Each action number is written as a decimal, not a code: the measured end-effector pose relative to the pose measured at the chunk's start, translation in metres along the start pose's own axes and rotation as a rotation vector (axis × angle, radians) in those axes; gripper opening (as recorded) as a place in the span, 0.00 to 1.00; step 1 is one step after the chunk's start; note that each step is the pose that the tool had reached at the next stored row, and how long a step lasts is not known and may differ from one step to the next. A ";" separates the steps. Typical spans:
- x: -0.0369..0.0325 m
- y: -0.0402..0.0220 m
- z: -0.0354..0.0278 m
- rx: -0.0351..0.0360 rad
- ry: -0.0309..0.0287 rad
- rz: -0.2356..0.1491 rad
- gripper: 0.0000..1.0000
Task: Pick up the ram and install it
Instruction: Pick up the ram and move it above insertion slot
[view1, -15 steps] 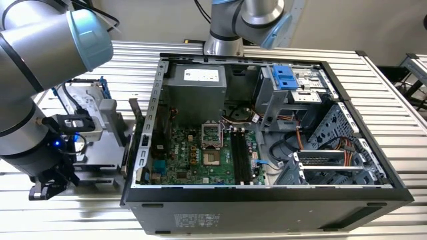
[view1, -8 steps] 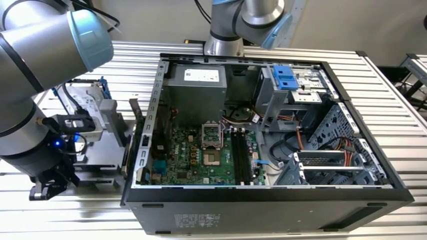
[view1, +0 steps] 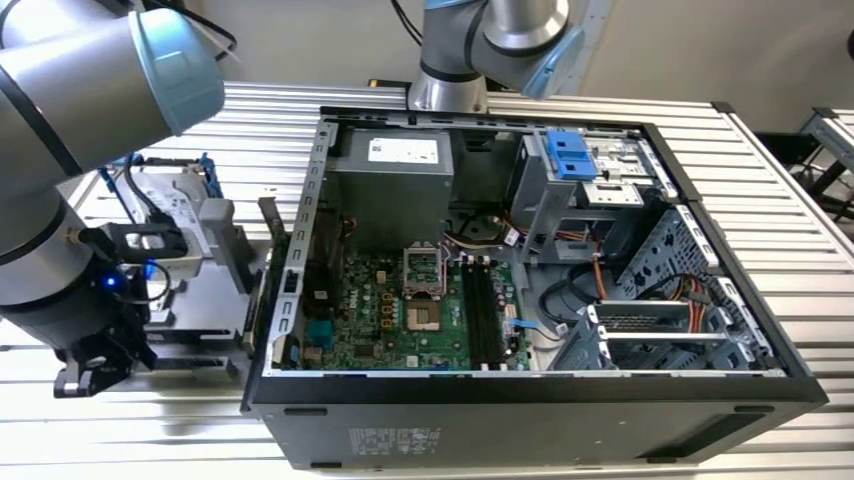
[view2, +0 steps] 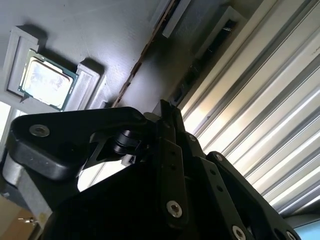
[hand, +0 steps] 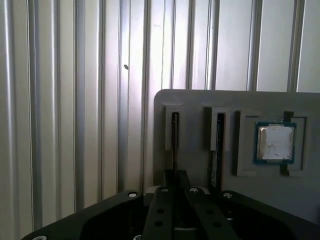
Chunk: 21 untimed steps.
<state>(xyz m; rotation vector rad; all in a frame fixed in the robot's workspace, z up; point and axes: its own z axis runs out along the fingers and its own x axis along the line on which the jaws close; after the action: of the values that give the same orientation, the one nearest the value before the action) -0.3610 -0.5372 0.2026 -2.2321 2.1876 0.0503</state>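
Hovering by the grey tray (hand: 200, 100), pincer (hand: 175, 197) lined up with the slotted ram (hand: 175, 145), its grip could not be told, processor (hand: 275, 142) nearby.

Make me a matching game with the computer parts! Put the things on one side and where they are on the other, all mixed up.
Things:
1. ram
2. chip
3. motherboard
4. blue bracket

Places:
A. flat on the floor of the open case
B. in a square pocket of the grey tray
C. mounted on the metal drive cage
D. standing on edge in a narrow tray slot

Pairs: 1-D, 2-B, 3-A, 4-C
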 end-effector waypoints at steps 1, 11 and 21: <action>0.0000 0.0000 -0.0013 0.0000 0.0000 0.000 0.00; -0.0005 0.0001 -0.0143 0.0000 0.0000 -0.001 0.00; -0.0010 0.0003 -0.0286 0.0000 0.0000 -0.001 0.00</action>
<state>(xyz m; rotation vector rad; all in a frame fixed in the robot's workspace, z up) -0.3610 -0.5372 0.2311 -2.2334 2.1862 0.0502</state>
